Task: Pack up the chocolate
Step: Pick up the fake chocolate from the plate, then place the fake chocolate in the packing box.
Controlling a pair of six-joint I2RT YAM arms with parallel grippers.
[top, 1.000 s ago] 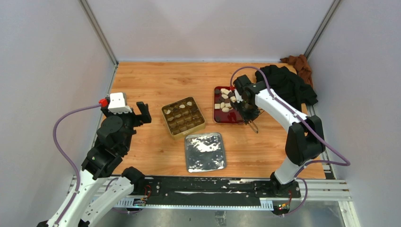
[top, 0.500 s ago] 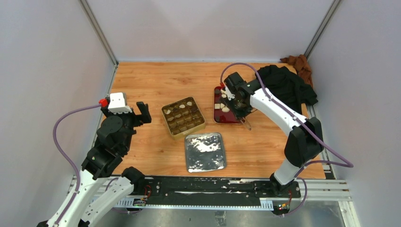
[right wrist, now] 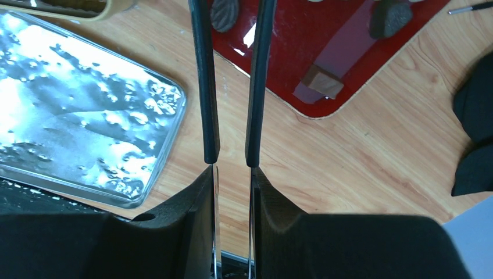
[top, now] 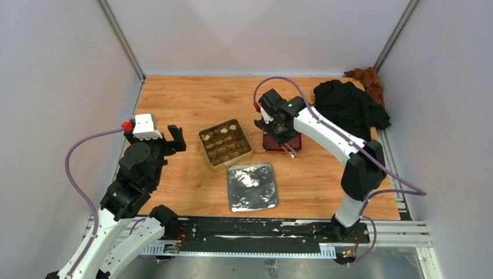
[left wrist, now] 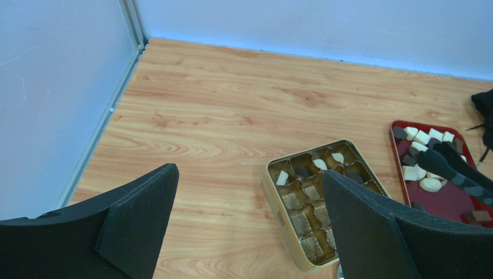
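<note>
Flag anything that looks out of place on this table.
A crumpled black cloth lies heaped at the table's far right corner, with a brown rag behind it; neither suits the packing job. The gold tin also sits askew to the table edge. Nothing looks spilled.

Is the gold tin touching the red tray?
Apart. Left wrist view shows a strip of bare wood between the gold tin and the red tray.

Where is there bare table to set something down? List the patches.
Free: the far-left wood between back wall and gold tin; the near-right wood between silver tray and right arm. Crowded: the centre, where tin, silver tray and red tray sit close, right gripper holding tweezers above; black cloth fills the far-right corner.
</note>
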